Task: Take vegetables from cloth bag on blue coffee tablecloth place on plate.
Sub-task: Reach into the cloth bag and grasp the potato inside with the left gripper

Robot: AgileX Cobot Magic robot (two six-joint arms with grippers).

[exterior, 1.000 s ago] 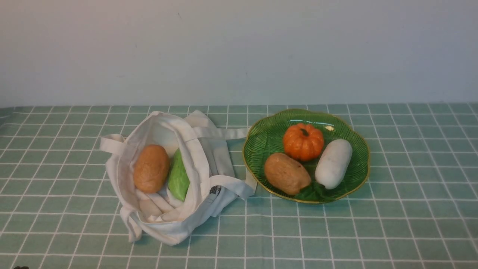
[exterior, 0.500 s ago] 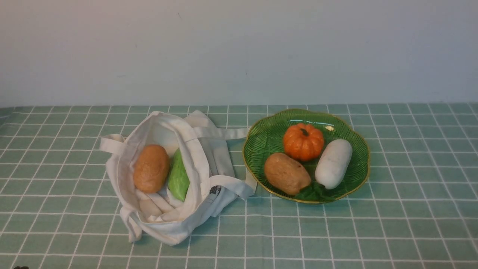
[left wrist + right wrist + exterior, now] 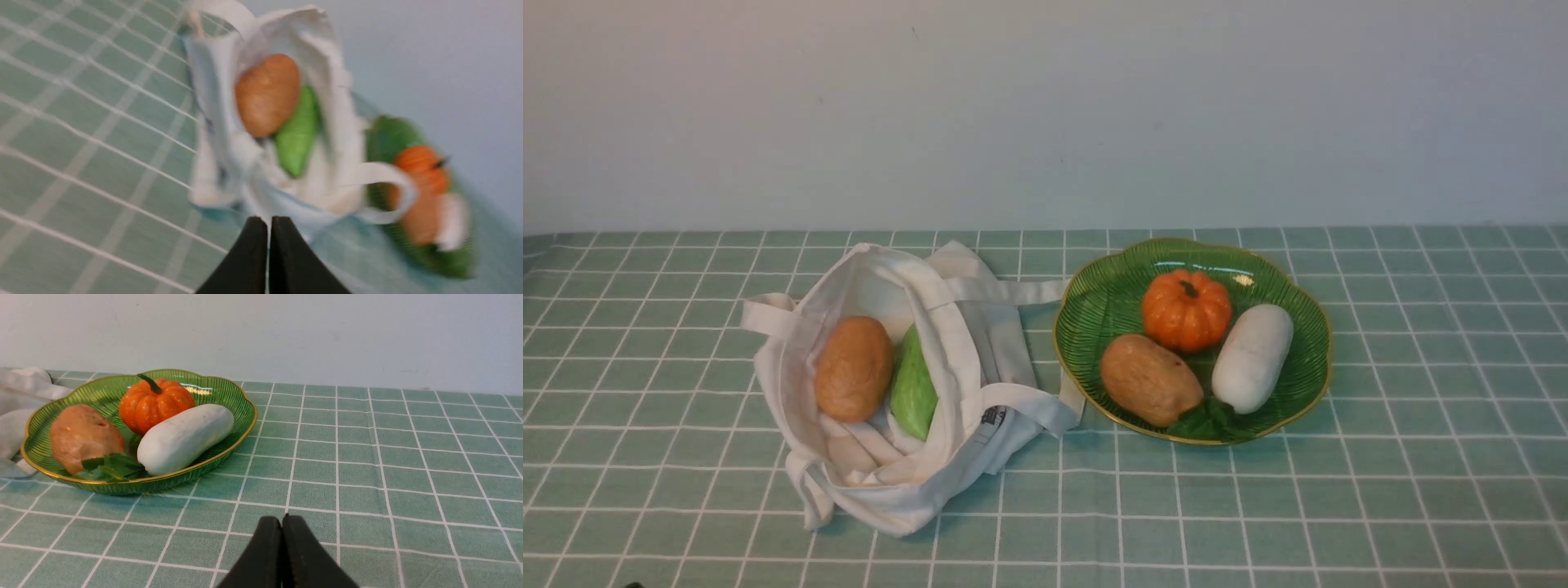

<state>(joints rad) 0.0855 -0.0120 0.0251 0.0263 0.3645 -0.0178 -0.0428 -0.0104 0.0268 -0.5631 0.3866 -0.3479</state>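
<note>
Tablecloth [image 3: 1421, 506], pale green with white grid, runs back to a plain wall [image 3: 1045, 114]. Cloth bag [image 3: 964, 351] lies toward its left edge, open; inside, orange-tan potato [image 3: 854, 369] beside green vegetable [image 3: 914, 388]. Green plate [image 3: 1094, 302], right of bag: pumpkin [image 3: 1186, 311], brown potato [image 3: 1151, 380], white vegetable [image 3: 1252, 358]. Left gripper [image 3: 268, 222], right gripper [image 3: 283, 520]: tips together, both empty.

Two potatoes [image 3: 854, 369] [image 3: 1150, 380], one green vegetable [image 3: 914, 388], one pumpkin [image 3: 1186, 311], one long white vegetable [image 3: 1252, 358], one bag [image 3: 947, 469], one plate [image 3: 1098, 294] and one checked cloth [image 3: 1258, 506] can be seen.
</note>
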